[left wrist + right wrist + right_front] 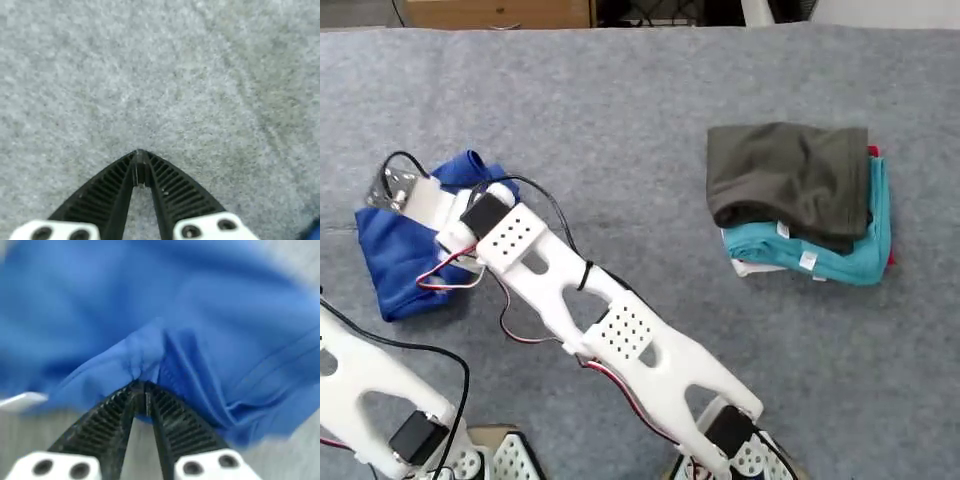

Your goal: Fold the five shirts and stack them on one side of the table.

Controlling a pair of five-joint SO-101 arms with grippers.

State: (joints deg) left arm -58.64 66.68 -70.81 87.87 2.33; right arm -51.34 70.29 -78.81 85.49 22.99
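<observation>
The right gripper point(140, 388) is pinching a small ridge of the blue shirt point(210, 315), with its jaws pressed together on the cloth. The shirt is lying mostly flat and partly folded at about nine o'clock on the grey table point(620, 110), well apart from the stack point(798, 200) of folded shirts at three o'clock. The left gripper point(139, 156) is hanging over bare table, its jaws pressed together on nothing. The main risk is that the grip seems to be taking only a thin top layer. A lift could be opening the shirt instead of carrying it, or the fold could be slipping free. Dragging it over the felt-like surface would likely be rumpling it. A careless landing could also be toppling the dark shirt point(785, 175) lying unevenly on top of the stack.
</observation>
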